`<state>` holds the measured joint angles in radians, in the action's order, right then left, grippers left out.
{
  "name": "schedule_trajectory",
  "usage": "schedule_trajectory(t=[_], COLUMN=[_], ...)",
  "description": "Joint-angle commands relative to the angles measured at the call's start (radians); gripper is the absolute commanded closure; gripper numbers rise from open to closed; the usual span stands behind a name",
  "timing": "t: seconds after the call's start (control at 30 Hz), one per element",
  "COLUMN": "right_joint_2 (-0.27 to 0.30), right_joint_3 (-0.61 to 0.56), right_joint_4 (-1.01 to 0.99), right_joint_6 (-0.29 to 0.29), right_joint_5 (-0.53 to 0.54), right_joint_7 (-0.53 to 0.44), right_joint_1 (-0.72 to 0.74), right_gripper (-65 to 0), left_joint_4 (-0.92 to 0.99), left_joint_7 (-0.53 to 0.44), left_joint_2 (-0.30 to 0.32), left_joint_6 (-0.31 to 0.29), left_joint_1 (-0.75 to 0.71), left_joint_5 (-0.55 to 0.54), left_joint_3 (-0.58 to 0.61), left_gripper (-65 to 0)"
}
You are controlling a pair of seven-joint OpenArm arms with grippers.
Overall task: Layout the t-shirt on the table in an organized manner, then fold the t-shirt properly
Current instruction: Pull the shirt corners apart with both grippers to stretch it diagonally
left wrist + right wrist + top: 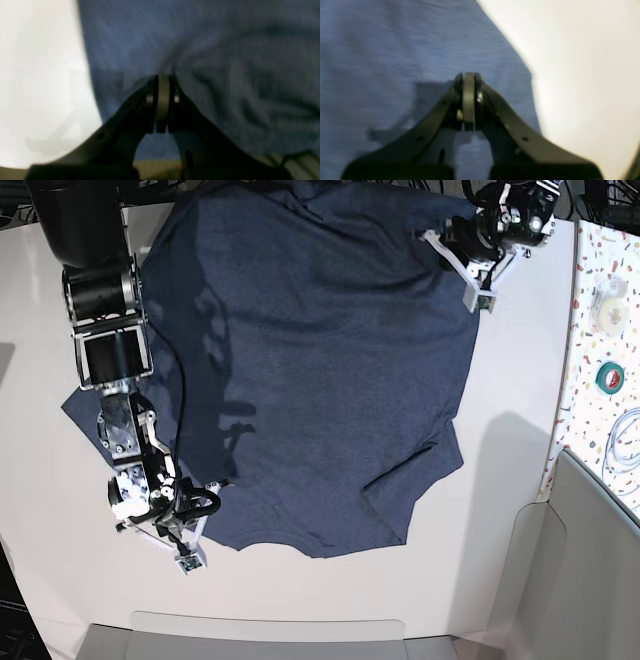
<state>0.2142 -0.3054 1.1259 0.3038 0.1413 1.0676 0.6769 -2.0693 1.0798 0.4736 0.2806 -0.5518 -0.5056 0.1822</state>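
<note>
The t-shirt [310, 360] lies spread on the table [500, 580]; the left gripper [163, 77] seemingly at one edge; the right gripper [468, 75] opposite.

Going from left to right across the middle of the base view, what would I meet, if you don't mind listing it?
Bare table → right arm → t-shirt → bare table again → speckled strip.

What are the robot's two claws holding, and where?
Neither holds the t-shirt. The left gripper is shut, empty, above puckered cloth near one side edge; the right gripper is shut, empty, above cloth near the opposite edge.
</note>
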Motion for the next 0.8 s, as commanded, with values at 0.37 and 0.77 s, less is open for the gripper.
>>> schedule_trajectory(t=[0.37,0.77], right_joint_2=[0.037,0.238], right_joint_3=[0.008,0.008], right_joint_4=[-0.312,-0.248], right_joint_6=[0.087,0.090], right_joint_5=[-0.176,-0.174], right_joint_7=[-0.163,-0.123], right_joint_1=[0.045,-0.164], right_gripper=[0.0,0.0], left_joint_4=[0.011,0.237], left_joint_7=[0.033,0.104], left_joint_2=[-0.082,0.049], left_joint_6=[-0.007,-0.005], left_joint_1=[0.054,0.284], left_joint_5=[0.009,0.009], left_joint_3=[0.000,0.007], left_gripper=[0.0,-0.4])
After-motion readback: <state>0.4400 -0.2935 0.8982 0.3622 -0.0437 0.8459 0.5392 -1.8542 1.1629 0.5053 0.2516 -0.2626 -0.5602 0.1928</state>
